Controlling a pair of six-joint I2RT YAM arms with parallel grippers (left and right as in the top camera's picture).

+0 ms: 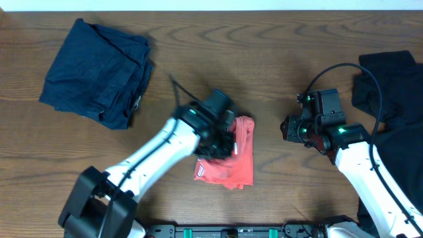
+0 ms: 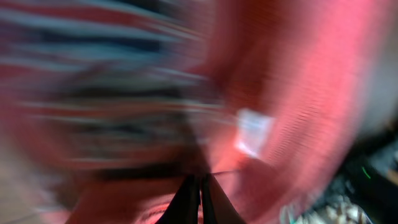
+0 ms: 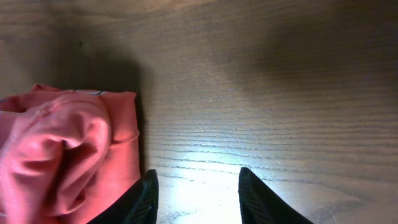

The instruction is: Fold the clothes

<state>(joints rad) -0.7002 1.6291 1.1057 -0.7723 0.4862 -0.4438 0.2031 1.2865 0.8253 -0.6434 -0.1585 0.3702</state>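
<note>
A coral-red T-shirt [image 1: 242,162] lies bunched near the table's front middle. My left gripper [image 1: 223,140] pinches its left part. In the blurred left wrist view the red cloth [image 2: 298,74] fills the frame, with a small white label [image 2: 254,132] showing. There my left gripper [image 2: 200,177] is shut, its tips meeting on a fold of the shirt. My right gripper [image 1: 285,127] hovers to the right of the shirt, apart from it. It stands open [image 3: 196,173] over bare wood, with the shirt's edge [image 3: 62,155] just left of its left finger.
A dark navy garment [image 1: 96,73] lies folded at the back left. Black clothes [image 1: 390,99] are heaped along the right edge, beside and under my right arm. The wooden table [image 1: 264,39] shows between them.
</note>
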